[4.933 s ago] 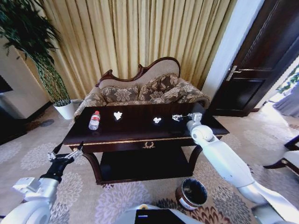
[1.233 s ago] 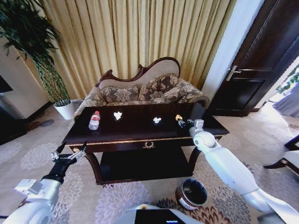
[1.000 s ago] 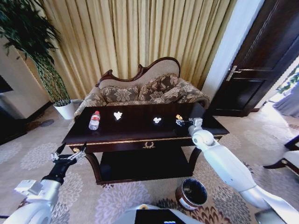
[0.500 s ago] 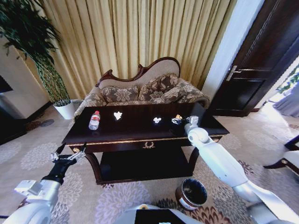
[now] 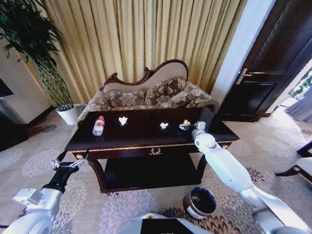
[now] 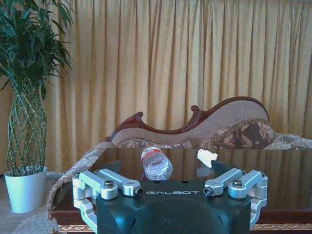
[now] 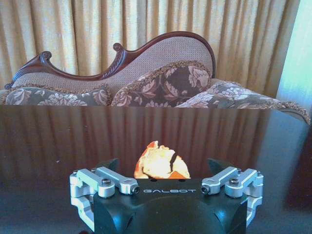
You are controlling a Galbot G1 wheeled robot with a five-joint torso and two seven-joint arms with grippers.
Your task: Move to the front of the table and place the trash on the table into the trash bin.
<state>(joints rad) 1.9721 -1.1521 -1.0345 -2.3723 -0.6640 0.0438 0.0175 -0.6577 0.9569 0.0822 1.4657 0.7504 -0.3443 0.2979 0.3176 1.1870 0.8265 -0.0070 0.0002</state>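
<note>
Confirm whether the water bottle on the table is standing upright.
No, the water bottle lies on its side on the table, near its left end, red cap pointing toward the sofa.

The large dark glossy wooden desk (image 5: 146, 134) carries a clear plastic bottle with a red cap (image 5: 98, 125) lying on its side, 2 white crumpled paper wads (image 5: 123, 120) (image 5: 164, 125) and an orange crumpled scrap (image 7: 160, 163). The round dark-brown bin with black liner (image 5: 200, 202) stands upright on the carpet.
</note>
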